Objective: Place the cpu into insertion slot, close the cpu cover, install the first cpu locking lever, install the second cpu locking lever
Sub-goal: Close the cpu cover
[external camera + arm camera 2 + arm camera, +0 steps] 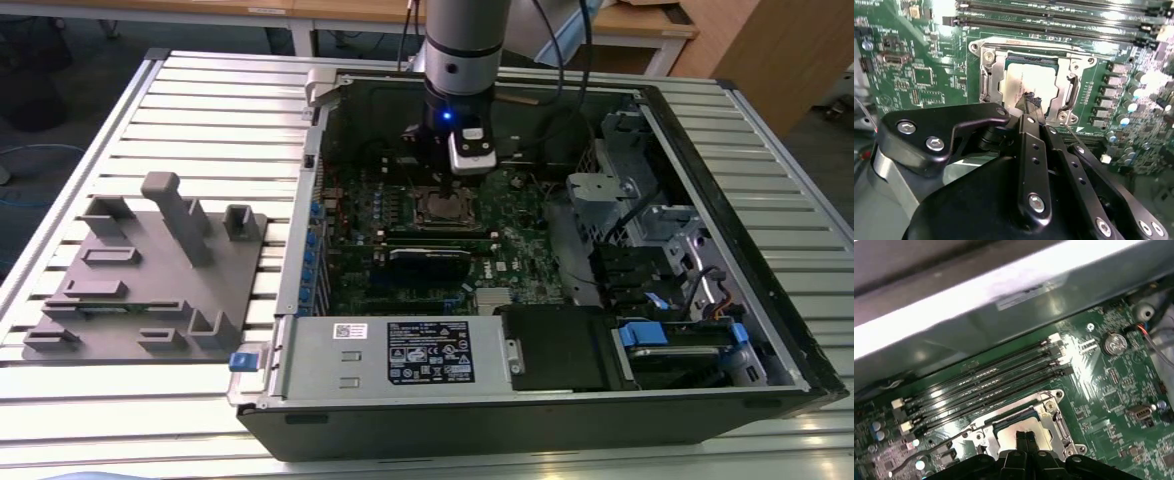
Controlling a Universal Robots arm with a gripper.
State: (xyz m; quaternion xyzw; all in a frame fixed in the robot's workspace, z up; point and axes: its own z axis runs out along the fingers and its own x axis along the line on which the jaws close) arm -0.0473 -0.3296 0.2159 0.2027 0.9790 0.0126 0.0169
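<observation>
Slatted metal table (200,100) fills the exterior view. An open computer case (534,425) lies on it, and a grey plastic fixture (147,290) sits well off to the exterior view's left of the socket (443,207). The arm (461,40) comes straight down into the case, with its gripper (451,178) just above the socket. A grey power supply (400,355) lies well apart from the socket, at the near end of the case.

In the second wrist view the chip (1036,80) sits in the socket. The cover (1073,92) lies flat around it, and the chip shows through its window. The fingers (1026,130) are pinched together with nothing between them, their tips right over the chip. Whether they touch it I cannot tell. Long black memory slots (1054,20) run just beside the socket.

In the first wrist view the pinched tips hang over the chip in the socket. A coin battery (1115,342) sits further from the socket on the green board (1094,405).
</observation>
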